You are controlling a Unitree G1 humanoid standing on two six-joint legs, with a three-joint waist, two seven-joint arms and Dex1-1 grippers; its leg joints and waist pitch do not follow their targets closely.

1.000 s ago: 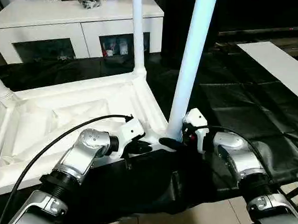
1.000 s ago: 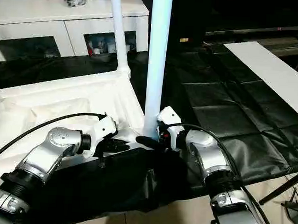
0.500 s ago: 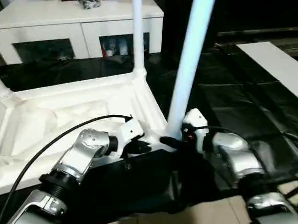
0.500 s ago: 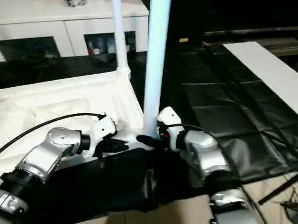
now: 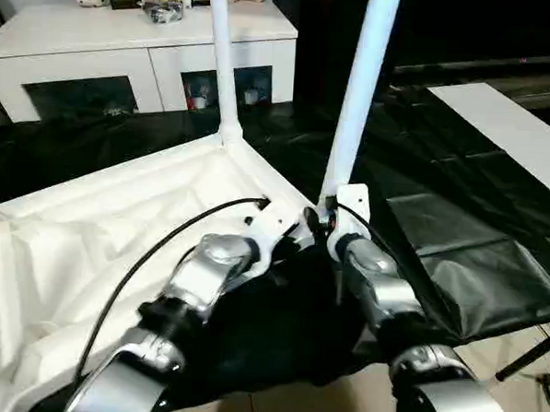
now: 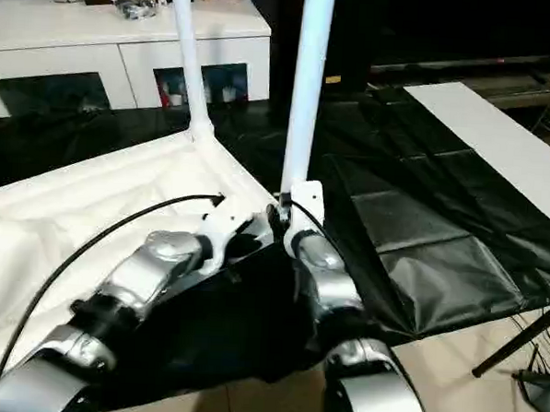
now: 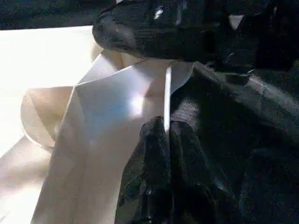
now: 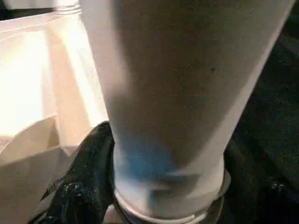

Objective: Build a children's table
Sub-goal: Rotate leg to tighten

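The white tabletop (image 5: 99, 224) lies upside down on a black sheet. One white leg (image 5: 220, 65) stands in its far corner socket. Another leg (image 5: 356, 99) rises from the near right corner socket. My right gripper (image 5: 319, 219) is shut on the base of this near leg; in the right wrist view a black finger (image 8: 88, 182) presses against the leg (image 8: 177, 93) just above the socket. My left gripper (image 7: 166, 133) is shut on the tabletop's thin rim (image 7: 167, 88) right beside that corner, touching distance from the right gripper.
A white cabinet (image 5: 126, 55) with dark glass doors stands at the back, with small items on top. A flat white board (image 5: 510, 126) lies at the right on the black sheet (image 5: 457, 262). A thin dark stand leg (image 5: 535, 353) crosses the tiled floor at bottom right.
The tabletop has shifted with the arms, and both forearms now show nearer the middle. Both grippers stay at the near corner socket, holding as before.
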